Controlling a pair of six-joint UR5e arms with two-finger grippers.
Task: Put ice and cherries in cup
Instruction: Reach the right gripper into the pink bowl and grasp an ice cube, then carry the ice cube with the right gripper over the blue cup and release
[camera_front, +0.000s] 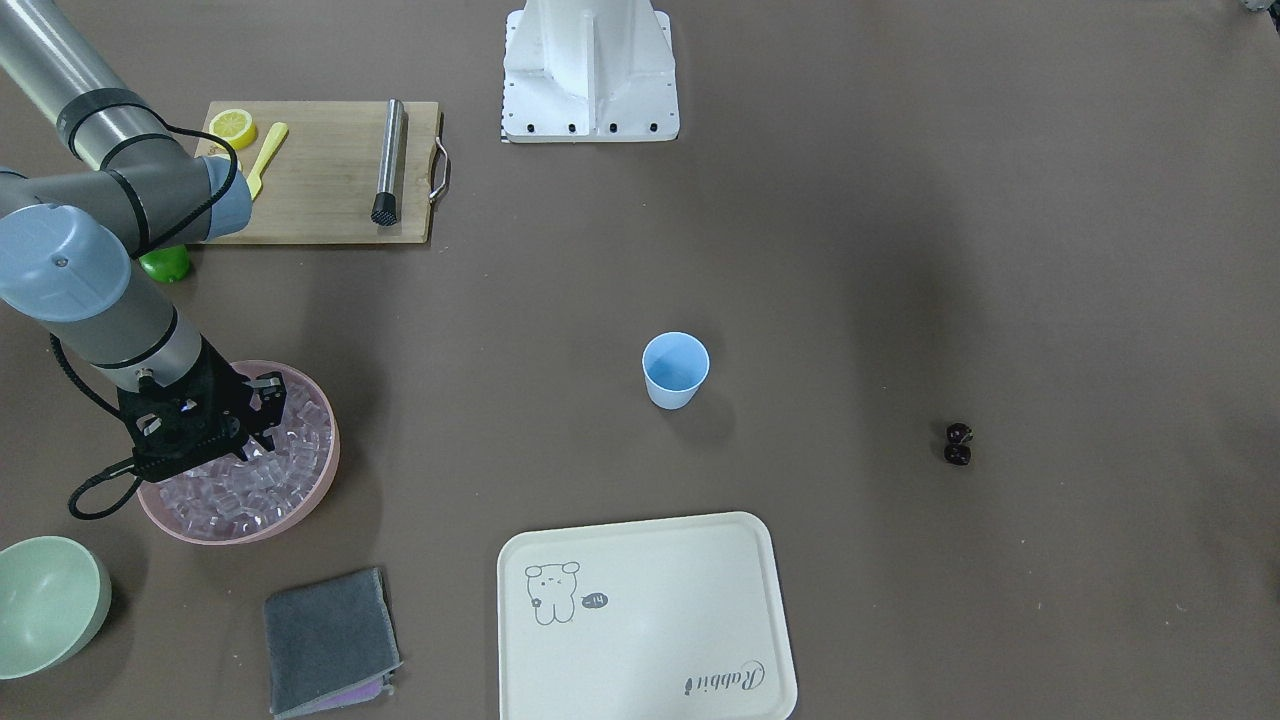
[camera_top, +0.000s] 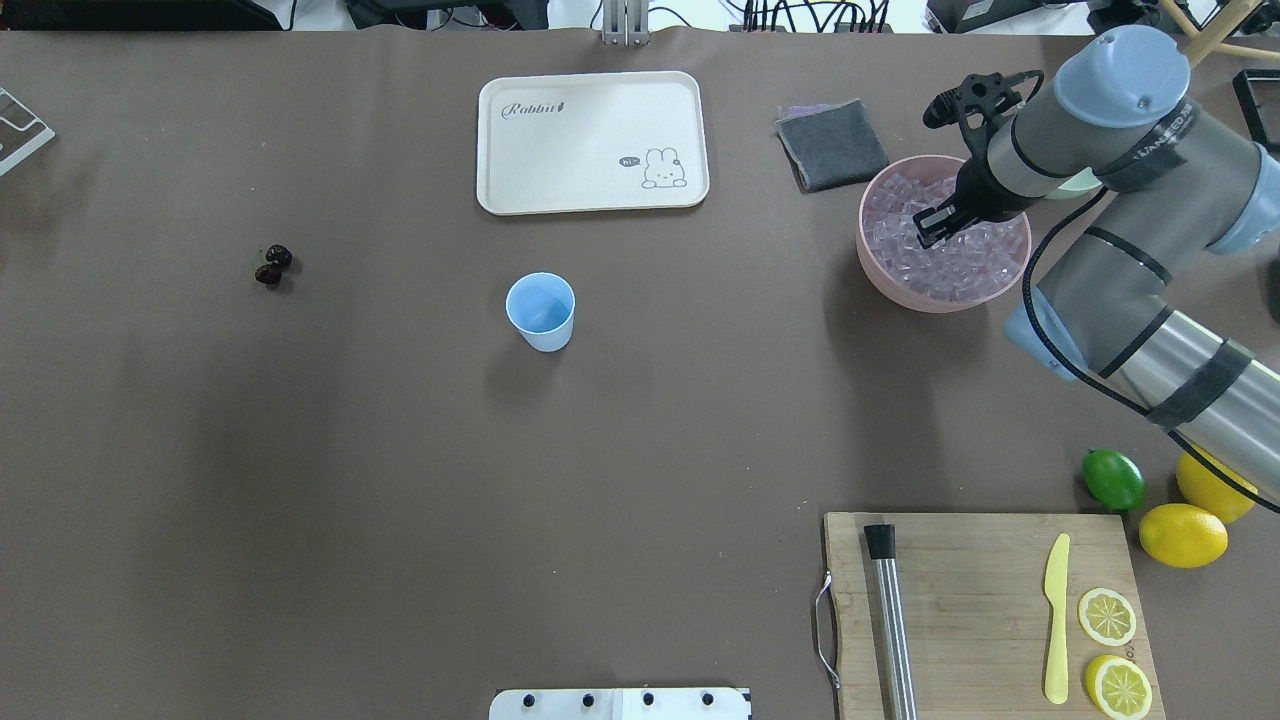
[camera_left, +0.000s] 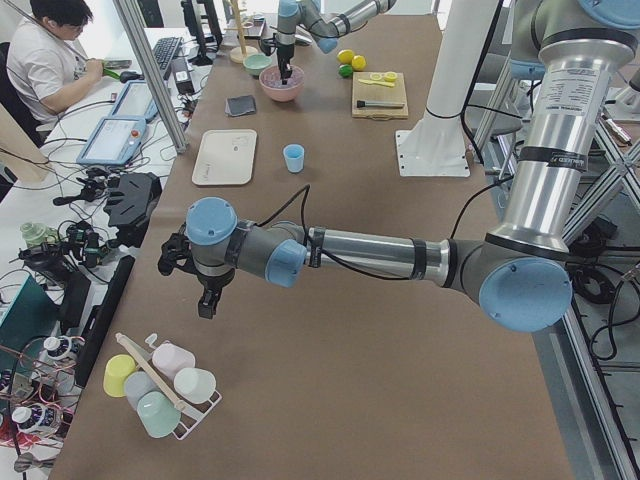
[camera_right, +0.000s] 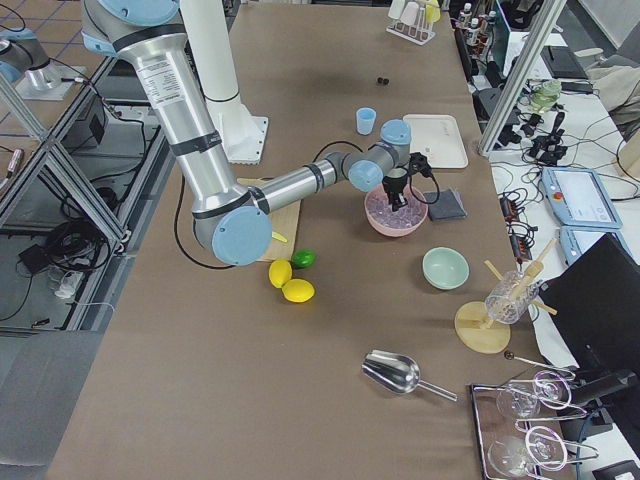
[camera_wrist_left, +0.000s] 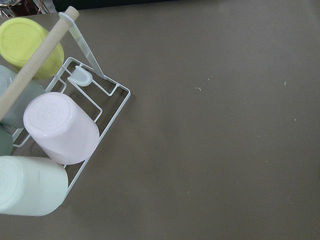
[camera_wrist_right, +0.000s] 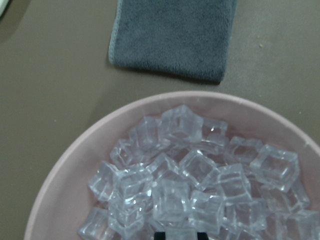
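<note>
The light-blue cup (camera_front: 675, 370) stands upright and empty mid-table; it also shows in the overhead view (camera_top: 541, 311). The dark cherries (camera_front: 958, 444) lie as a pair on the table far from it, to the left in the overhead view (camera_top: 272, 265). The ice (camera_front: 275, 470) fills a pink bowl (camera_front: 332, 455). My right gripper (camera_front: 260, 417) is closed on an ice cube, with its tips down among the cubes (camera_wrist_right: 200, 185). My left gripper (camera_left: 205, 305) hangs over the table's far end beside a cup rack. I cannot tell whether it is open or shut.
A cream tray (camera_front: 645, 620) and a grey cloth (camera_front: 330, 640) lie near the bowl. A pale-green bowl (camera_front: 45, 600) stands beside them. A cutting board (camera_top: 985, 610) holds a muddler, a knife and lemon slices. A lime (camera_top: 1113, 479) and lemons lie by it. A rack of cups (camera_wrist_left: 55, 135) is under the left wrist.
</note>
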